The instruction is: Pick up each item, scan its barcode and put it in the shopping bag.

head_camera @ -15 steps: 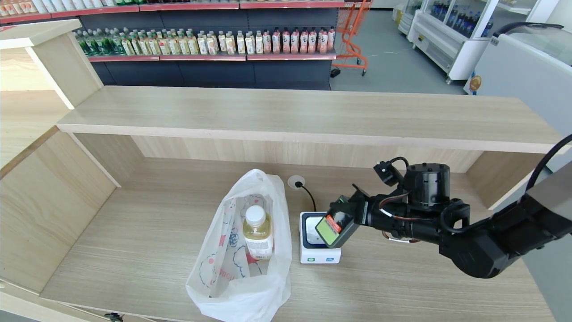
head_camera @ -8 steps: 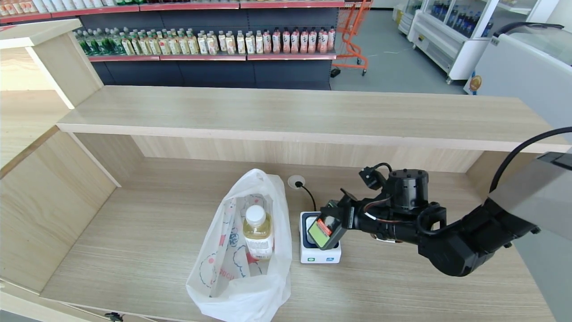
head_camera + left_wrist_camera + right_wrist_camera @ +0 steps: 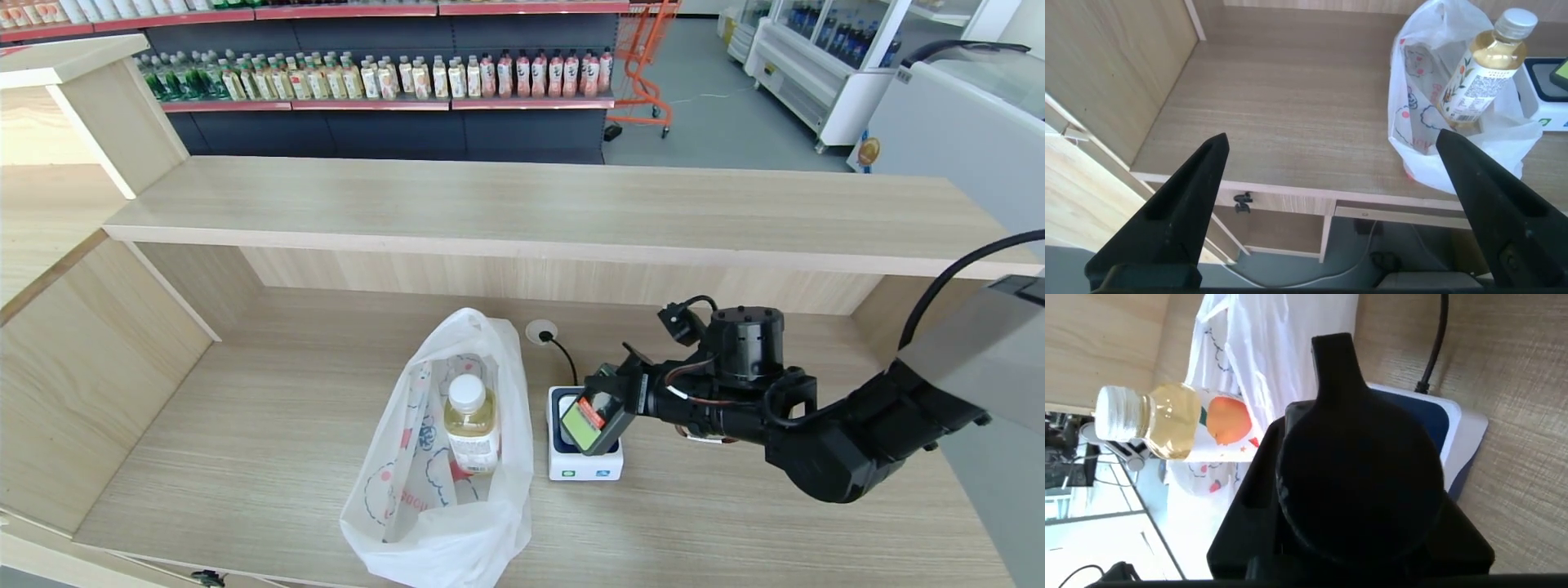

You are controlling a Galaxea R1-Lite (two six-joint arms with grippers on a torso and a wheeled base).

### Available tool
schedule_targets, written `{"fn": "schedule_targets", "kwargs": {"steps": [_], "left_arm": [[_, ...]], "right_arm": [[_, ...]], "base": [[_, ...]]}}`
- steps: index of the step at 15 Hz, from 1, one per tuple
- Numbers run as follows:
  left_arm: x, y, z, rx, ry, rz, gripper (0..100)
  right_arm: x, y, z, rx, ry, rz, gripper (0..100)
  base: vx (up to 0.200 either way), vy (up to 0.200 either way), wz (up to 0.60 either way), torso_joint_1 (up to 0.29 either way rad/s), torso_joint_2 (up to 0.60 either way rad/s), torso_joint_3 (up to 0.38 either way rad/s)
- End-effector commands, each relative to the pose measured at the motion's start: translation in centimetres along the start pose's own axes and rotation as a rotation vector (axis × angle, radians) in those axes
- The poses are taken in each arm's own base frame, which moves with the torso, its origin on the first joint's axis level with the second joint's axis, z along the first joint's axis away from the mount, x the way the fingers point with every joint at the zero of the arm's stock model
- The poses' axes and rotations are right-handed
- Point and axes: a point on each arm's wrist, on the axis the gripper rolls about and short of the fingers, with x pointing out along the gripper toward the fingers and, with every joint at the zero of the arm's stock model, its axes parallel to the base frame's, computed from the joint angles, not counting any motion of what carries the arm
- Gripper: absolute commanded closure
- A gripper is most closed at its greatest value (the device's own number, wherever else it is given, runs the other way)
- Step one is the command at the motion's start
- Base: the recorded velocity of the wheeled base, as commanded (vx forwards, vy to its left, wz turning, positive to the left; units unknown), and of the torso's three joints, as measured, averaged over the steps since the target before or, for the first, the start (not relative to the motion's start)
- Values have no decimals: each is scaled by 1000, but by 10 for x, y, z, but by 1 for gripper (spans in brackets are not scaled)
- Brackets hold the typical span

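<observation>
Over the white scanner (image 3: pixel 584 467) on the wooden counter (image 3: pixel 245 457), the right gripper (image 3: pixel 606 406) is clamped on a small dark package (image 3: pixel 588 423) with a green label, held tilted just above the scanner's top. Just beside the scanner stands the shopping bag (image 3: pixel 441 514), with a bottle (image 3: pixel 471 425) upright inside. The left gripper (image 3: pixel 1331 143) hangs with its fingers spread wide above the counter's front edge, apart from the bag.
</observation>
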Motion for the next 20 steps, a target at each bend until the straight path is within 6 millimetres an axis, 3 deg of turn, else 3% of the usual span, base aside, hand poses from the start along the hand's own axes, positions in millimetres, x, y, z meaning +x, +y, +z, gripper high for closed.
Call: {"fn": "schedule_targets", "kwargs": {"steps": [1,4,6,9,20], "left_arm": [[0,0,0,0,0,1,0],[0,0,0,1,0,1,0],[0,0,0,1,0,-1,0],[0,0,0,0,0,1,0],[0,0,0,0,0,1,0]], "right_arm": [[-48,40,30,24,-104,82,100],[-103,60,37,-75,-146,70,100],[-125,66,31,-159,-151,61,100],[-144,74,24,-172,-158,72,100],[-175,99,10,34,-4,110,100]], "base": [[0,0,0,0,0,0],[0,0,0,0,0,0],[0,0,0,0,0,0],[0,0,0,0,0,0],[0,182,0,1,2,3]]}}
